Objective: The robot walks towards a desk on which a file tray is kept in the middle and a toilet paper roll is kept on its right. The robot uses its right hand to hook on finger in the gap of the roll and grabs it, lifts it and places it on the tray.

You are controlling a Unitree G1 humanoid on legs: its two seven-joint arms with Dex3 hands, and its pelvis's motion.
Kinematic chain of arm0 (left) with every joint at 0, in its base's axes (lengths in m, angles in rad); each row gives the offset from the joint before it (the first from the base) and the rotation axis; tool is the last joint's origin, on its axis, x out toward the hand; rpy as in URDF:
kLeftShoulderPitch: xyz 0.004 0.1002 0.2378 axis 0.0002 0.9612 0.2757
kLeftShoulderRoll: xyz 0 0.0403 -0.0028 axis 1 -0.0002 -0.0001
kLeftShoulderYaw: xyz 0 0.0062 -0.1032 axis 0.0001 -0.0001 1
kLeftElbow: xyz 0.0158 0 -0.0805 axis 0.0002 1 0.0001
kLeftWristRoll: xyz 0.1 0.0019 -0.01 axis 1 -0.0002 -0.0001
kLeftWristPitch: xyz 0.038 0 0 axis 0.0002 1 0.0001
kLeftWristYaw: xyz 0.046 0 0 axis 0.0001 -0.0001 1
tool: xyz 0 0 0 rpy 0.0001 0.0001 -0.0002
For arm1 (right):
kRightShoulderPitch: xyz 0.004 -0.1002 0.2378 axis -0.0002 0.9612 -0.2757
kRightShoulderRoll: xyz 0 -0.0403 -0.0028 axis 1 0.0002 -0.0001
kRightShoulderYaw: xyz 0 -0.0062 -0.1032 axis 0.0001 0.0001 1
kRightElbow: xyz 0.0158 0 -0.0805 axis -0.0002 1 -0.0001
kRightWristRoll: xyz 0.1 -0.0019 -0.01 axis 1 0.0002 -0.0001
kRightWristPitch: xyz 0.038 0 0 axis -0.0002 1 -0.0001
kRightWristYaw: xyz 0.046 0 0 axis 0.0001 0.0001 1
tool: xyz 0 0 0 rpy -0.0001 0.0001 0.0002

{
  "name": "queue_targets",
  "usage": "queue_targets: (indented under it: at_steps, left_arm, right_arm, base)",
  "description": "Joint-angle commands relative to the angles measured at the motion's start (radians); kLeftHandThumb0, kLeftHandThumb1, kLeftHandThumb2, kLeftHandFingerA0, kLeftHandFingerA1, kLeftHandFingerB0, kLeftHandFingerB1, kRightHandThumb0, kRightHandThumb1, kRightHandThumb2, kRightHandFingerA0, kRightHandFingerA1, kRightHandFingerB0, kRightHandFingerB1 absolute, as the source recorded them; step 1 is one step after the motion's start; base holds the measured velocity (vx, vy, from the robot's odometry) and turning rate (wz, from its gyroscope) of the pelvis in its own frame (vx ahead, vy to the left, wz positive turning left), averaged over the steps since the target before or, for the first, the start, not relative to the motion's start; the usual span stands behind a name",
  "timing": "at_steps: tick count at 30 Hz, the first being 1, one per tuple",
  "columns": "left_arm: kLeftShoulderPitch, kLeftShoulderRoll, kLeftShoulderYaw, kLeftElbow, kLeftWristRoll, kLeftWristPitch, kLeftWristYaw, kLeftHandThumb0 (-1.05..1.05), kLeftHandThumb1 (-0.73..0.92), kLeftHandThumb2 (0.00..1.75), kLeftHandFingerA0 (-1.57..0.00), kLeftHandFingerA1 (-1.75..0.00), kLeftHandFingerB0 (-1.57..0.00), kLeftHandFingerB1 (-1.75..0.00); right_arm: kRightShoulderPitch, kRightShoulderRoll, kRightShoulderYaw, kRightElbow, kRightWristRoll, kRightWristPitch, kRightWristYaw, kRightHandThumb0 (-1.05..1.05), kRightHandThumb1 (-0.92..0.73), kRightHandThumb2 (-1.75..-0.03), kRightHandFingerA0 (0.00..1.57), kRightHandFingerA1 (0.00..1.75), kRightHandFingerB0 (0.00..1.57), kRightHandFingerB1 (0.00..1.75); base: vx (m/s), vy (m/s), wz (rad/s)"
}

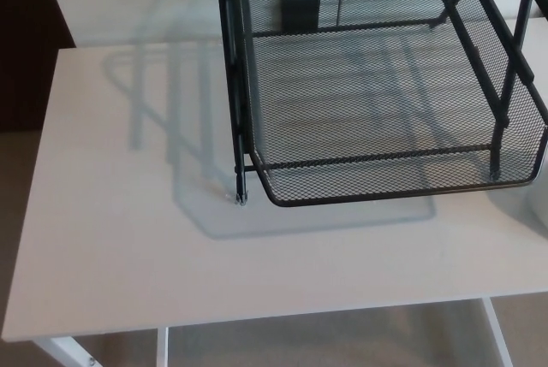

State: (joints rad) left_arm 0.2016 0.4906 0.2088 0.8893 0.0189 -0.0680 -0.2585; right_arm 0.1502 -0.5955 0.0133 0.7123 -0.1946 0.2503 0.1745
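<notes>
Mesh file tray (385,180) sits at one o'clock on the white desk (128,239), low front lip toward the robot, likely for easy loading; neither hand shows, so their fingers cannot be judged.

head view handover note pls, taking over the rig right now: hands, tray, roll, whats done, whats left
Hands: left hand and right hand are both out of view.
Things: the black mesh file tray stands on the white desk, toward picture right; the tier that shows holds nothing. The toilet paper roll cannot be made out in this view.
Done: the robot is at the desk, looking down on it.
Left: find the roll, hook it with the right hand, lift it and set it on the tray.
</notes>
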Motion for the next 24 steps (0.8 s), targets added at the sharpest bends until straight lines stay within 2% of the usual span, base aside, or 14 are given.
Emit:
queue_targets:
  at_steps: [1, 8, 9, 10, 11, 12, 13, 14, 15, 18, 20, 23, 24]
  left_arm:
    - [0.001, 0.023, 0.007, -0.005, -0.01, -0.032, -0.003, -0.7, 0.73, 0.63, -0.3, -0.7, -0.44, -0.62]
    - [-0.015, 0.025, 0.008, -0.012, -0.011, -0.023, -0.004, -0.7, 0.73, 0.63, -0.3, -0.7, -0.44, -0.62]
    - [-0.017, 0.083, 0.122, 0.009, -0.127, 0.008, -0.091, -0.92, 0.92, 0.68, -0.32, -0.68, -0.13, -0.58]
    - [-0.032, 0.102, 0.185, 0.023, -0.188, 0.018, -0.116, -0.88, 0.92, 0.7, -0.31, -0.73, -0.12, -0.62]
    - [-0.05, 0.095, 0.204, 0.028, -0.203, 0.015, -0.101, -0.88, 0.92, 0.7, -0.31, -0.73, -0.12, -0.62]
    - [-0.095, 0.103, 0.233, 0.075, -0.228, 0.022, -0.115, -0.92, 0.73, 1.13, -0.37, -0.7, -0.11, -0.61]
    - [-0.108, 0.088, 0.284, 0.065, -0.274, 0.001, -0.101, -0.94, 0.74, 0.9, -0.39, -0.7, -0.17, -0.6]
    - [-0.11, 0.085, 0.292, 0.065, -0.276, -0.002, -0.101, -0.94, 0.74, 0.9, -0.39, -0.7, -0.17, -0.6]
    - [-0.139, 0.081, 0.328, 0.094, -0.307, -0.008, -0.101, -0.9, 0.91, 0.67, -0.4, -0.7, -0.19, -0.6]
    - [-0.163, 0.067, 0.368, 0.099, -0.329, -0.002, -0.096, -0.88, 0.91, 0.67, -0.42, -0.67, -0.2, -0.55]
    - [-0.159, 0.052, 0.38, 0.099, -0.33, -0.004, -0.103, -0.88, 0.9, 0.67, -0.45, -0.68, -0.22, -0.57]
    - [-0.139, 0.047, 0.383, 0.081, -0.313, -0.003, -0.107, -0.86, 0.92, 0.69, -0.39, -0.72, -0.16, -0.61]
    - [-0.114, 0.042, 0.386, 0.074, -0.307, -0.016, -0.114, -0.86, 0.92, 0.7, -0.36, -0.71, -0.15, -0.59]
  right_arm:
    - [-0.009, 0.0, 0.002, 0.012, -0.007, 0.001, -0.004, -0.75, -0.55, -0.9, 0.32, 0.57, 0.08, 0.4]
    - [-0.025, -0.001, 0.001, 0.008, -0.005, 0.008, -0.002, -0.75, -0.55, -0.9, 0.32, 0.57, 0.08, 0.4]
    - [-0.056, 0.008, -0.476, -0.093, 0.369, -0.286, -0.066, -0.93, -0.47, -0.56, 0.38, 1.08, 0.2, 0.57]
    - [-0.069, 0.017, -0.681, -0.137, 0.525, -0.414, -0.095, -0.94, -0.37, -0.72, 0.39, 1.01, 0.16, 0.57]
    - [-0.07, 0.024, -0.681, -0.138, 0.52, -0.417, -0.097, -0.94, -0.37, -0.72, 0.39, 1.01, 0.16, 0.57]
    - [-0.074, 0.036, -0.689, -0.147, 0.513, -0.413, -0.105, -0.92, -0.5, -0.57, 0.29, 1.12, 0.13, 0.58]
    - [-0.093, 0.017, -0.701, -0.104, 0.517, -0.423, -0.085, -0.91, -0.54, -0.58, 0.22, 1.16, 0.09, 0.64]
    - [-0.097, 0.017, -0.707, -0.101, 0.514, -0.423, -0.08, -0.91, -0.54, -0.58, 0.22, 1.16, 0.09, 0.64]
    - [-0.09, 0.013, -0.719, -0.133, 0.501, -0.396, -0.087, -0.88, -0.57, -0.58, 0.22, 1.11, 0.07, 0.65]
    - [-0.104, -0.004, -0.753, -0.12, 0.489, -0.368, -0.065, -0.86, -0.58, -0.58, 0.22, 1.07, 0.07, 0.63]
    - [-0.092, 0.002, -0.776, -0.173, 0.461, -0.356, -0.108, -0.9, -0.6, -0.58, 0.25, 1.09, 0.07, 0.68]
    - [-0.104, 0.014, -0.802, -0.198, 0.44, -0.367, -0.122, -0.88, -0.61, -0.59, 0.28, 1.1, 0.06, 0.67]
    - [-0.13, 0.005, -0.81, -0.209, 0.413, -0.378, -0.174, -0.92, -0.46, -0.89, 0.45, 0.96, 0.12, 0.64]
  base:
    - [0.0, 0.0, 0.0]
    - [0.0, 0.0, 0.0]
    - [0.0, 0.0, 0.0]
    - [0.0, 0.0, 0.0]
    - [0.0, 0.0, 0.0]
    - [0.0, 0.0, 0.0]
    - [0.0, 0.0, 0.0]
    - [0.0, 0.0, 0.0]
    - [0.0, 0.0, 0.0]
    - [0.0, 0.0, 0.0]
    - [0.0, 0.0, 0.0]
    - [0.0, 0.0, 0.0]
    - [0.0, 0.0, 0.0]
